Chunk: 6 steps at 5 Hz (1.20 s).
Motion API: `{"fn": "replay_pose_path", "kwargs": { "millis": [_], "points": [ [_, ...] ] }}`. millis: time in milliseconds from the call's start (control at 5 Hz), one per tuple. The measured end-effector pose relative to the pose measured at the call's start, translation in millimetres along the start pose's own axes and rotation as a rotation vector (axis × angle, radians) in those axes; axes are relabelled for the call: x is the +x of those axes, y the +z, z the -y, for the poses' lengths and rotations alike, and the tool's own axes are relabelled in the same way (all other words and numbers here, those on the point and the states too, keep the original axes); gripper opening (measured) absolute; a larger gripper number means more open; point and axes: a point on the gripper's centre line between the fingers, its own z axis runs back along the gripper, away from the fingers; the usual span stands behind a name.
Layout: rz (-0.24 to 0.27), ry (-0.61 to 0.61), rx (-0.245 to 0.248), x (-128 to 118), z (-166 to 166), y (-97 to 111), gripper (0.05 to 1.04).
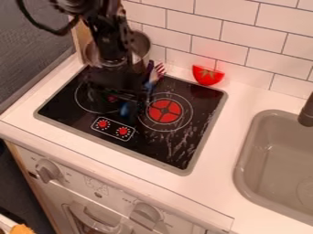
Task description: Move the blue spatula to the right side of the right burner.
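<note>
Our black arm point(110, 39) enters from the top edge, left of centre. Our gripper point(122, 89) hangs downward.

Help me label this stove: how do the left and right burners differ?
The left burner is mostly hidden behind the black arm, while the right burner is largely in view. The left burner shows a speck of red; the right burner shows a red disc with a dark cross. Both have a pale ring on the black cooktop.
</note>
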Motion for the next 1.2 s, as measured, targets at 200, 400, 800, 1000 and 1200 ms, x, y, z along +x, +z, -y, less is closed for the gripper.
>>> {"fn": "replay_pose_path", "kwargs": {
  "millis": [200, 400, 800, 1000, 1200],
  "points": [
    [0.013, -0.023, 0.014, 3.0, 7.7, -0.1, 0.979],
    [0.016, -0.023, 0.032, 5.1, 8.1, -1.3, 0.882],
    [0.015, -0.021, 0.044, 13.4, 6.6, -3.9, 0.425],
    [0.002, -0.011, 0.045, 6.4, 8.2, -1.7, 0.422],
    [0.004, -0.024, -0.004, -9.5, 18.4, 19.3, 0.422]
  ]
}}
